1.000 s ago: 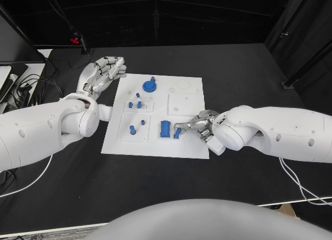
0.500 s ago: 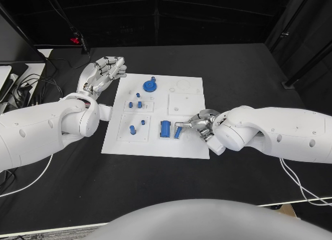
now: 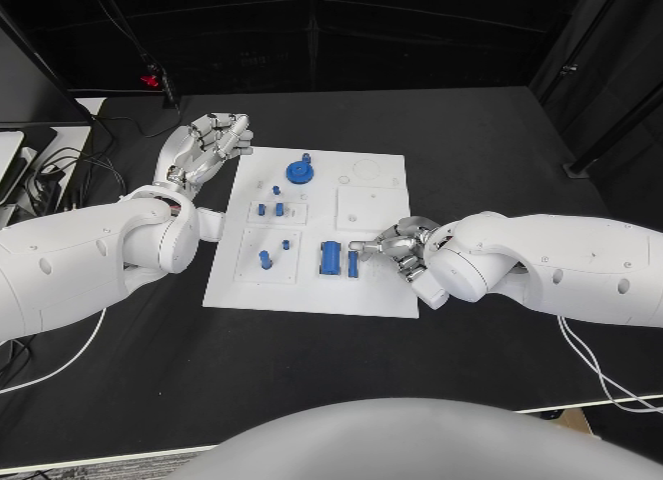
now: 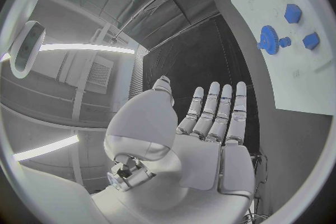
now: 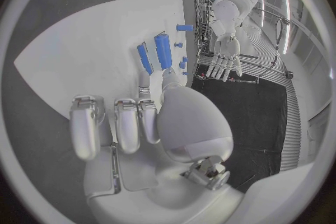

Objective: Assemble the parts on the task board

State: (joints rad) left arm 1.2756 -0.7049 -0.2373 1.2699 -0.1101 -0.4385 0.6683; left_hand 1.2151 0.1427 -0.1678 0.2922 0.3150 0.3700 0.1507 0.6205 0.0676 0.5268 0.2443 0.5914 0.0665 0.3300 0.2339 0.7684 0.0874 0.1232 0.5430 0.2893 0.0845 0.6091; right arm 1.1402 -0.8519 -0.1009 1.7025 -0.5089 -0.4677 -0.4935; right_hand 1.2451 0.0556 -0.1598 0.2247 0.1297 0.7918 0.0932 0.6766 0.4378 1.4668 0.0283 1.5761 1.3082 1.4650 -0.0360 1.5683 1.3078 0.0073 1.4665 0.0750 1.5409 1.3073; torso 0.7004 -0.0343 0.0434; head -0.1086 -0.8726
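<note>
Light falls evenly from above onto the task board point(image 3: 312, 235), which shows bright and a little washed out against the dark matte tabletop point(image 3: 461, 140), and the white arms take soft highlights without hard glare. In the left wrist view long bright strips of light glow behind the left hand point(image 4: 210, 123), whose palm is evenly lit with gentle shading between the fingers. Both wrist views are strongly bent, straight edges curving toward the dark rim, and near the right hand point(image 5: 140, 123) the closest fingers look soft, while the head view stays sharp with only faint shadows.
</note>
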